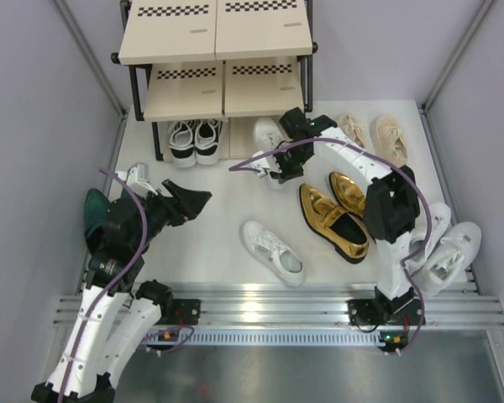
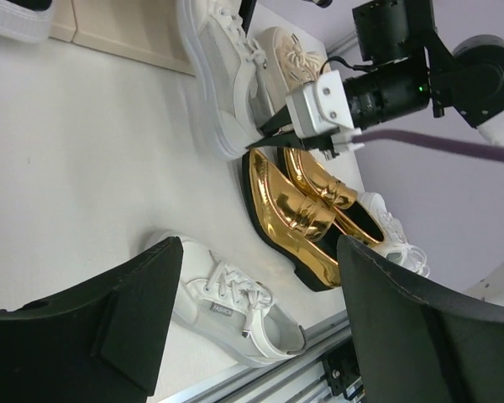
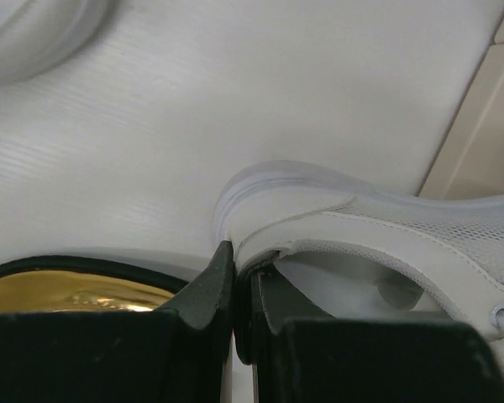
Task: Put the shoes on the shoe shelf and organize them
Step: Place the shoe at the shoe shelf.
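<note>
The shoe shelf [image 1: 214, 34] stands at the back, with black-and-white sneakers [image 1: 195, 138] on its bottom level. My right gripper [image 1: 277, 172] is shut on the heel rim of a white lace-up [image 1: 267, 134] beside the shelf's front; the right wrist view shows its fingers [image 3: 210, 285] pinching that heel [image 3: 361, 227]. My left gripper [image 1: 189, 201] is open and empty above the table's left, its jaws wide apart [image 2: 259, 252]. The other white lace-up [image 1: 273, 252] lies mid-table, and it also shows in the left wrist view [image 2: 227, 306]. A dark green loafer [image 1: 95, 211] lies under my left arm.
Gold loafers [image 1: 336, 214] lie side by side right of centre, close to the right arm. Beige sneakers [image 1: 378, 134] lie at the back right. Chunky white sneakers [image 1: 445, 243] lie at the right edge. Grey walls close in both sides.
</note>
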